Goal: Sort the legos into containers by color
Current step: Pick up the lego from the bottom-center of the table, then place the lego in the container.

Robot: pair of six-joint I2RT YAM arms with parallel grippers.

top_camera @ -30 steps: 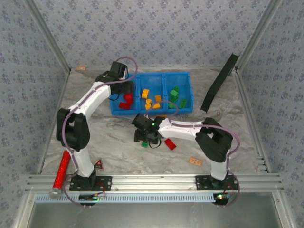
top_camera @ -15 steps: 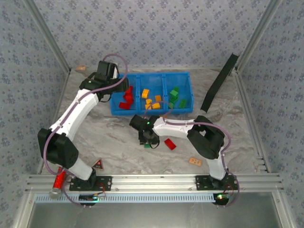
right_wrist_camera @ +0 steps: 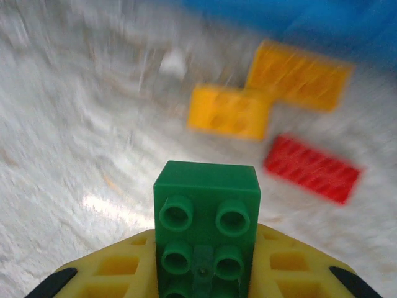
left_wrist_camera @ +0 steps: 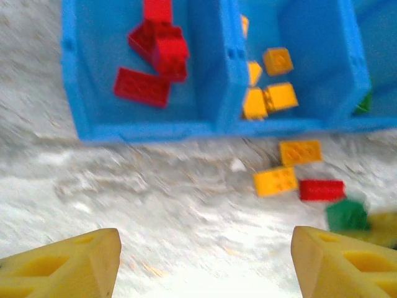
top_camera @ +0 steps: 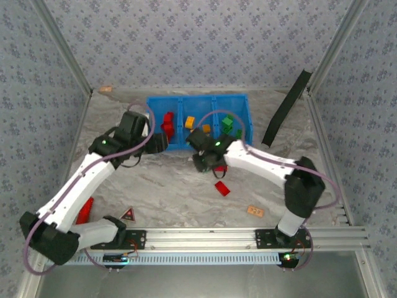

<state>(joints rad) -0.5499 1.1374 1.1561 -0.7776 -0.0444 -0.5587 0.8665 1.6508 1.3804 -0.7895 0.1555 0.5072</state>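
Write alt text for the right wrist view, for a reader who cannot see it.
A green lego brick, studs toward the camera, is clamped in the right tool over a blurred marbled table. Beyond it lie two orange-yellow bricks and a red brick, with the wall of the blue tray along the top edge.

Bright, even light overhead; shadows are faint and soft. The left wrist view is smeared with blur, with white glare on the marbled tabletop (left_wrist_camera: 205, 248). The right wrist view shows the green brick (right_wrist_camera: 206, 233) sharp, everything behind it blurred.
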